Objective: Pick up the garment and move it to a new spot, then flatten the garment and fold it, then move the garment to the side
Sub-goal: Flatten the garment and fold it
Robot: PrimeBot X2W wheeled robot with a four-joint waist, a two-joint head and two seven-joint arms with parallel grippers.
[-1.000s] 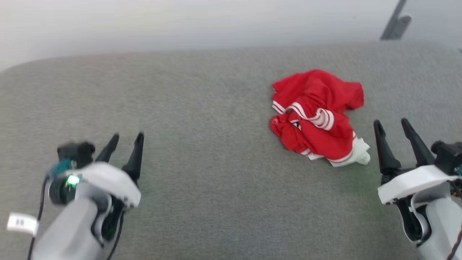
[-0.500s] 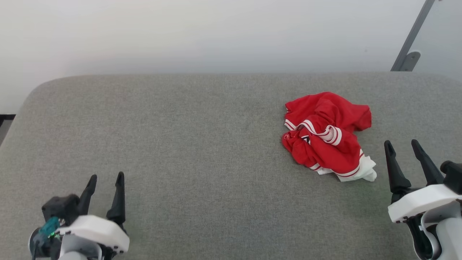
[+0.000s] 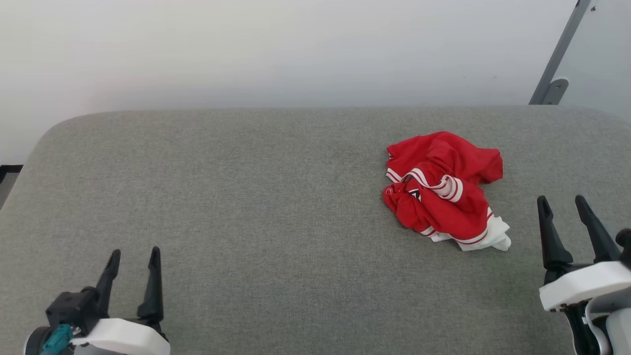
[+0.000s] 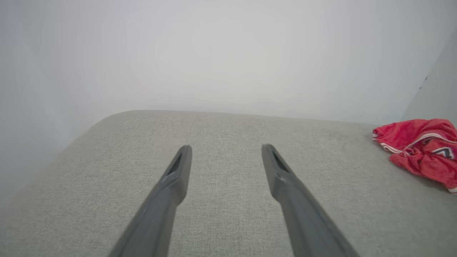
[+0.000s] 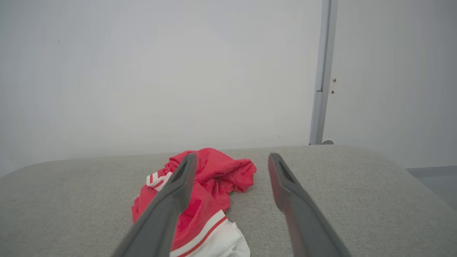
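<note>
The garment (image 3: 443,190) lies crumpled in a heap on the right half of the grey cushion, red with white double stripes and a white sleeve end at its near right. My right gripper (image 3: 562,205) stands open just right of the heap and apart from it, nothing between its fingers. In the right wrist view the garment (image 5: 214,178) sits ahead and left of the open gripper (image 5: 230,159). My left gripper (image 3: 134,256) is open at the lower left, far from the shirt. The left wrist view has the garment (image 4: 421,150) at its right edge, beyond the open gripper (image 4: 225,150).
The grey upholstered surface (image 3: 246,207) has rounded far corners and ends at a pale wall. A grey metal post with a bracket (image 3: 554,74) stands behind the far right corner. Bare cushion stretches left of the heap.
The head camera has tilted up, so the whole picture sits lower and shows more wall. Both grippers stay open and have drawn back toward the bottom corners. The garment lies as before.
</note>
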